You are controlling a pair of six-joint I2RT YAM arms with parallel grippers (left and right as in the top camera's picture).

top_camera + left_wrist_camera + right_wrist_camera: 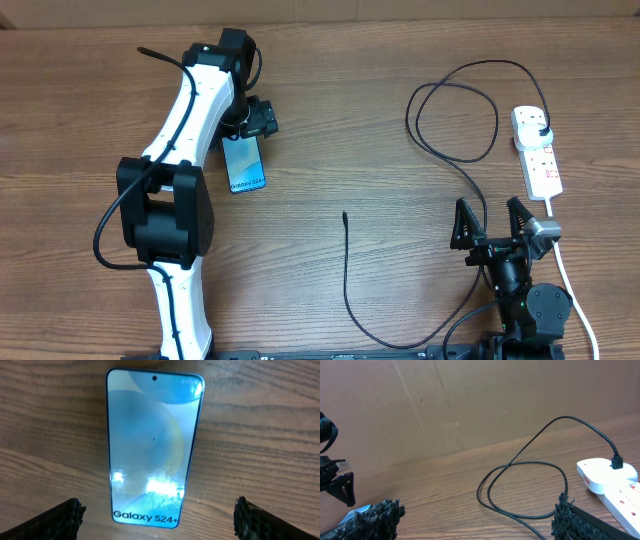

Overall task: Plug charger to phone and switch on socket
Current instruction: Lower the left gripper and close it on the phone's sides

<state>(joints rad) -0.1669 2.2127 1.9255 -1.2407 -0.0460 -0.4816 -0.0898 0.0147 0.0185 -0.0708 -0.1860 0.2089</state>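
Observation:
The phone (245, 164) lies flat on the wooden table, its teal screen reading "Galaxy S24+" (150, 445). My left gripper (256, 120) hovers at the phone's far end, open and empty (157, 520). The black charger cable (455, 110) loops across the right side; its plug (541, 132) sits in the white socket strip (537, 150), and its free connector tip (344, 215) lies on the table mid-way. My right gripper (492, 225) is open and empty, resting near the front right. In the right wrist view the cable loop (525, 485) and the strip (610, 477) show ahead.
The strip's white cord (570, 280) runs toward the front right edge. A brown cardboard wall (445, 405) stands behind the table. Bare wood lies between the phone and the cable tip.

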